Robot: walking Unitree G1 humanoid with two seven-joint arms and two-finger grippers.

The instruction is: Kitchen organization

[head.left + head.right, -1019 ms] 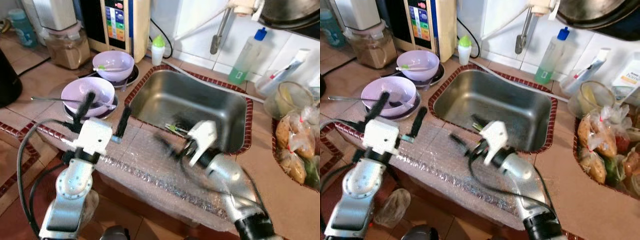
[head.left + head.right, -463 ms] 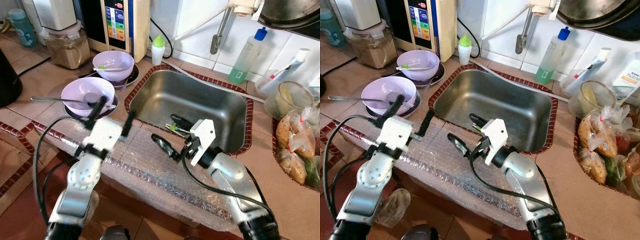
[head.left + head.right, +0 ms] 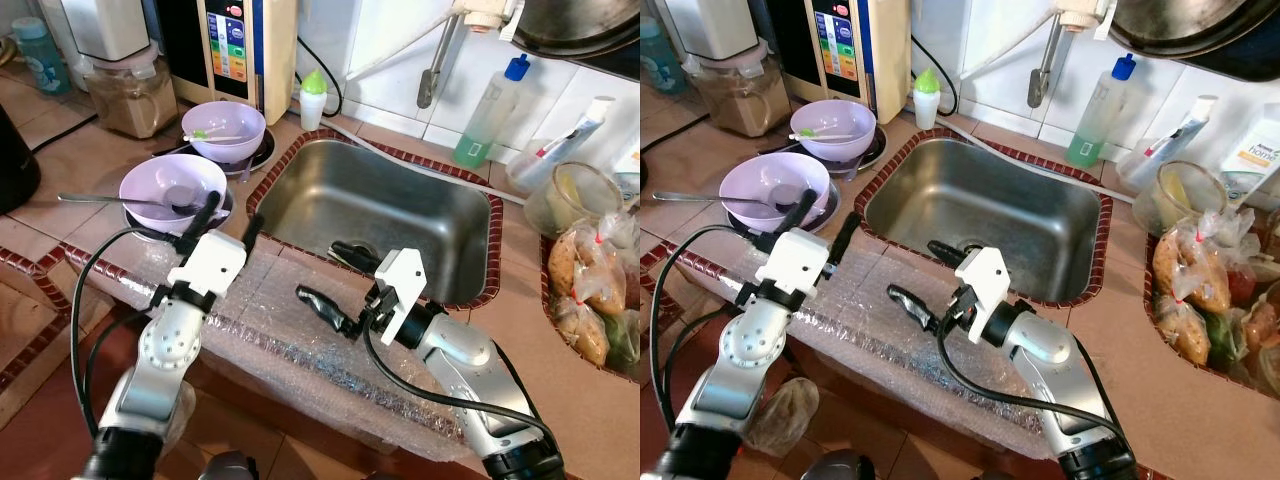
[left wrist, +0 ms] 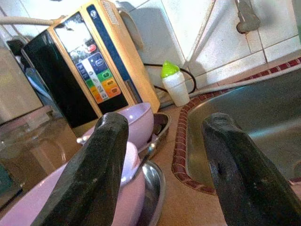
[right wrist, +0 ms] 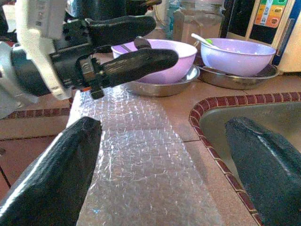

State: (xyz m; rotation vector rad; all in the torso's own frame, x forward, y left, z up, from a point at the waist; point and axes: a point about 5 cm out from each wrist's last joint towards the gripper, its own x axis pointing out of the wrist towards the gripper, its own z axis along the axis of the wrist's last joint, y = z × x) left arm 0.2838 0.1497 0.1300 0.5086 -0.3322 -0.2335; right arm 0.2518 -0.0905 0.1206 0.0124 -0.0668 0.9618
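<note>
Two lilac bowls stand on steel plates left of the steel sink (image 3: 455, 205): the nearer bowl (image 3: 160, 187) holds a long metal spoon, the farther bowl (image 3: 225, 127) a green-handled one. My left gripper (image 3: 234, 208) is open, its fingers pointing past the nearer bowl's right side toward the sink corner, holding nothing. My right gripper (image 3: 318, 270) is open too, over the bubble wrap (image 3: 290, 325) on the counter's front edge, one finger over the sink rim. The right wrist view looks across the wrap at the left gripper (image 5: 129, 44) and both bowls.
Behind the bowls are a microwave oven (image 3: 235, 45), a small green-capped bottle (image 3: 314, 98) and a glass jar (image 3: 125, 95). A green soap bottle (image 3: 487, 112), a glass container (image 3: 570, 195) and bags of food (image 3: 590, 300) crowd the right. A tap pipe (image 3: 430, 80) hangs above the sink.
The left gripper has come forward and right, closer to the nearer bowl and sink corner. The right arm, blurred a second ago, has settled lower and leftward over the bubble wrap.
</note>
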